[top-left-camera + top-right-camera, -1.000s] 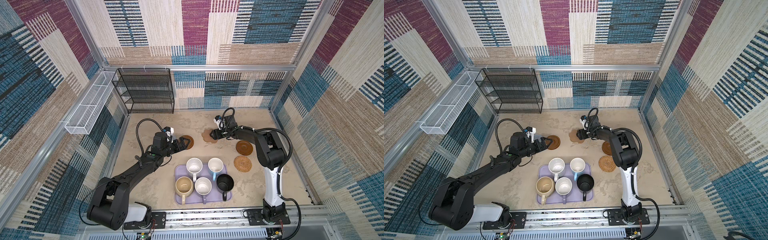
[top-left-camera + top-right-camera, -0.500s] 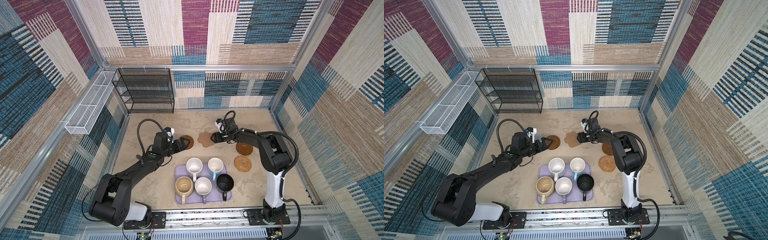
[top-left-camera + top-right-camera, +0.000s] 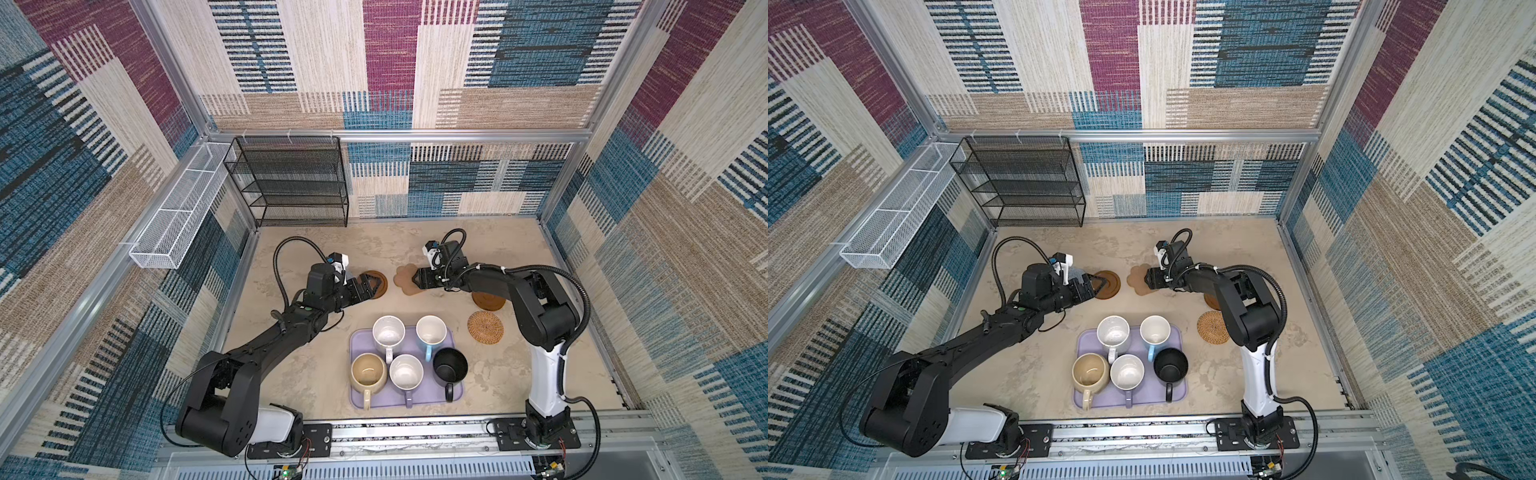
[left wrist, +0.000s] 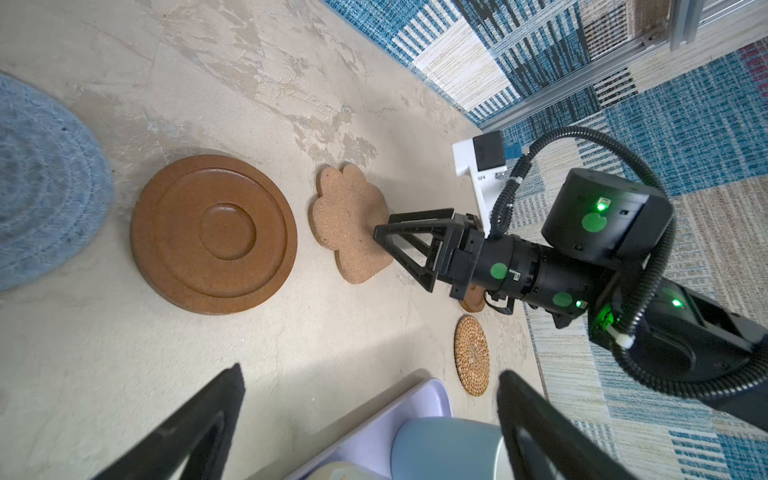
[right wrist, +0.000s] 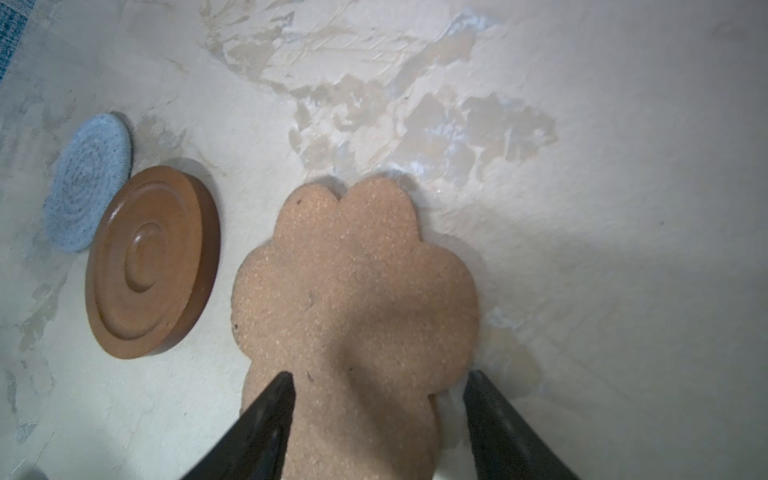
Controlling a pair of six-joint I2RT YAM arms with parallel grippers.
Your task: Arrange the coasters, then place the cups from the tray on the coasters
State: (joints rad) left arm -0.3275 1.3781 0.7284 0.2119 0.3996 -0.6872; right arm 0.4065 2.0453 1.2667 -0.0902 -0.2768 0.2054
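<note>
We saw a lavender tray (image 3: pixel 360 340) at the front of the table (image 3: pixel 316 374), holding all five mugs upright with their handles toward the front. The white mug (image 3: pixel 388 333) and blue mug (image 3: pixel 431 330) stood behind, and the beige mug (image 3: pixel 368 371), lavender mug (image 3: pixel 406 374) and black mug (image 3: pixel 450 365) stood in front. The left arm stretched from the front left corner. The left gripper (image 4: pixel 370 372) was empty, jaws wide, its tips well above the table, short of a brown disc (image 3: pixel 379 280) lying beside the grey-blue coaster (image 4: pixel 41 187). The right arm bent at the elbow and reached leftward over a second brown disc (image 3: pixel 488 301), with the rattan coaster (image 3: pixel 485 327) just in front of it. The right gripper (image 5: pixel 378 376) sat low, jaws partly apart, astride the narrow end of the paw coaster (image 3: pixel 405 278), which lay near the first disc. A gap showed beside one finger (image 5: pixel 490 415).
</note>
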